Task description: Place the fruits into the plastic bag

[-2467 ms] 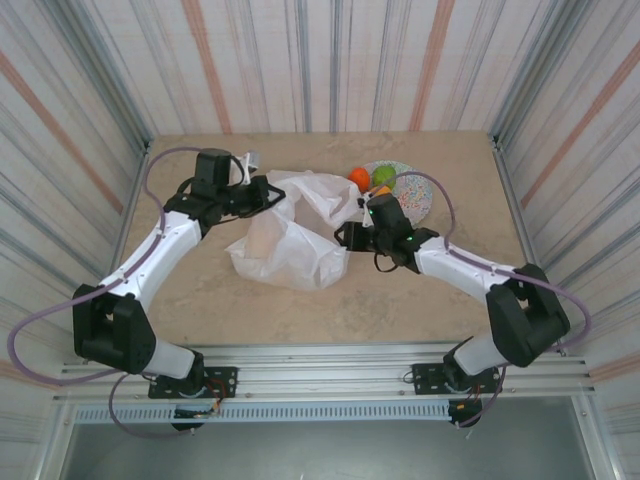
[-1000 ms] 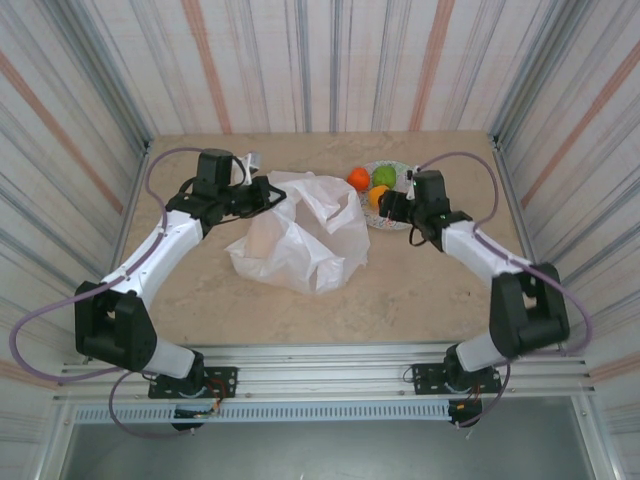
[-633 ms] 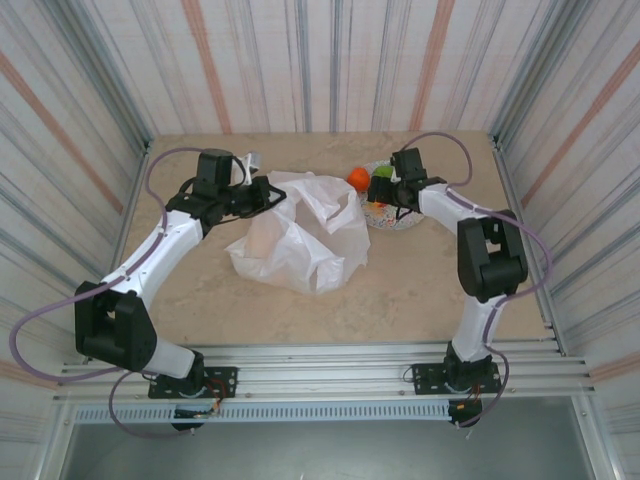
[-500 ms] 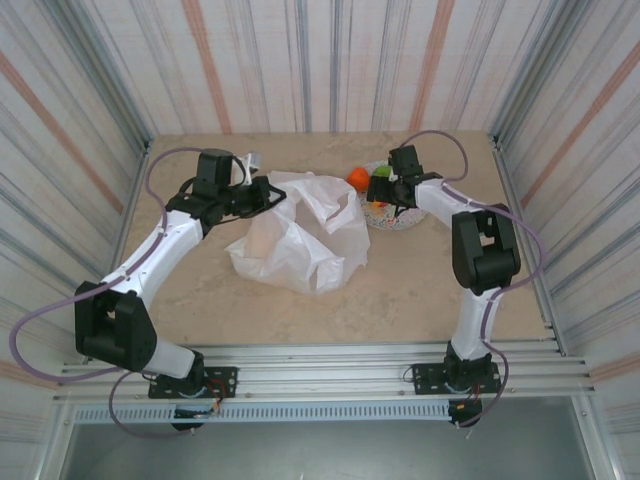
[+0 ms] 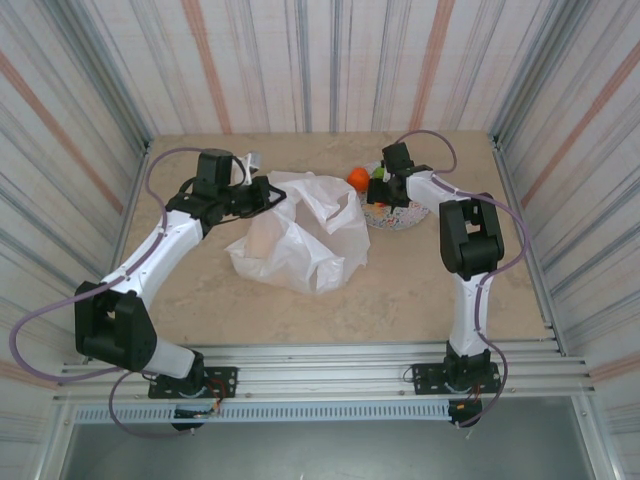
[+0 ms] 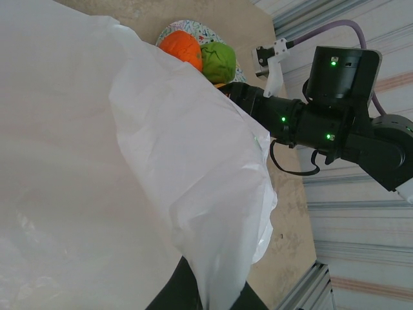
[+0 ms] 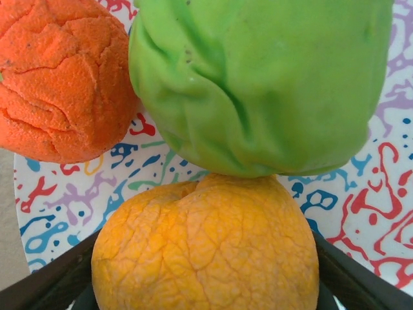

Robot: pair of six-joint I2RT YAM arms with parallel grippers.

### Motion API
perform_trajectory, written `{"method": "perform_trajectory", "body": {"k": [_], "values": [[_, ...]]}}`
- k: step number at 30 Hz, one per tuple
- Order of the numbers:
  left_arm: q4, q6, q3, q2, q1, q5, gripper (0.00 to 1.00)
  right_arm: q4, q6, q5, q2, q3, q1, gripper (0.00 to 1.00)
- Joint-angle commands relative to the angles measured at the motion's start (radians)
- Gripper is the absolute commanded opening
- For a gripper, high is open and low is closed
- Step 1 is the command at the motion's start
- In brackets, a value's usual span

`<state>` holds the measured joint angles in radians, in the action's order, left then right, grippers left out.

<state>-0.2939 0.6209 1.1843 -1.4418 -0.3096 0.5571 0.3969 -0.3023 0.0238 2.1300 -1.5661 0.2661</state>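
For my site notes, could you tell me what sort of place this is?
Probably a robot test cell: striped panel walls enclose a table, two arms bolted to an aluminium rail, with fruits and a plastic bag as props.

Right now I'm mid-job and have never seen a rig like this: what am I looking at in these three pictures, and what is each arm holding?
Two robot arms, each ending in a two-finger gripper, are bolted at the near edge of the table. The top view looks down from behind them; the other two come from a camera on each wrist. On the table lie a white plastic bag and a speckled plate with an orange fruit, a green fruit and a yellow-orange fruit. The left gripper is shut on the bag's edge. The right gripper is at the plate, its fingers either side of the yellow-orange fruit; whether they grip it yet I cannot tell.
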Motion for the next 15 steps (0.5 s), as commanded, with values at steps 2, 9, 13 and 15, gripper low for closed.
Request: {"method": "perform_trajectory", "body": {"k": [2,9,13,15], "values": [[0.012,-0.021,-0.014,0.029,0.004,0.015,0.0,0.041,0.025,0.018,0.005,-0.033,-0.007,0.62],[0.014,-0.017,-0.023,0.035,0.005,0.019,0.0,0.024,0.028,0.019,-0.176,0.115,-0.01,0.61],[0.02,-0.018,-0.033,0.046,0.005,0.013,0.0,-0.017,0.003,0.101,-0.376,0.307,-0.011,0.61],[0.021,-0.015,-0.035,0.046,0.005,0.012,0.0,-0.065,-0.023,0.176,-0.495,0.424,-0.004,0.6]]}}
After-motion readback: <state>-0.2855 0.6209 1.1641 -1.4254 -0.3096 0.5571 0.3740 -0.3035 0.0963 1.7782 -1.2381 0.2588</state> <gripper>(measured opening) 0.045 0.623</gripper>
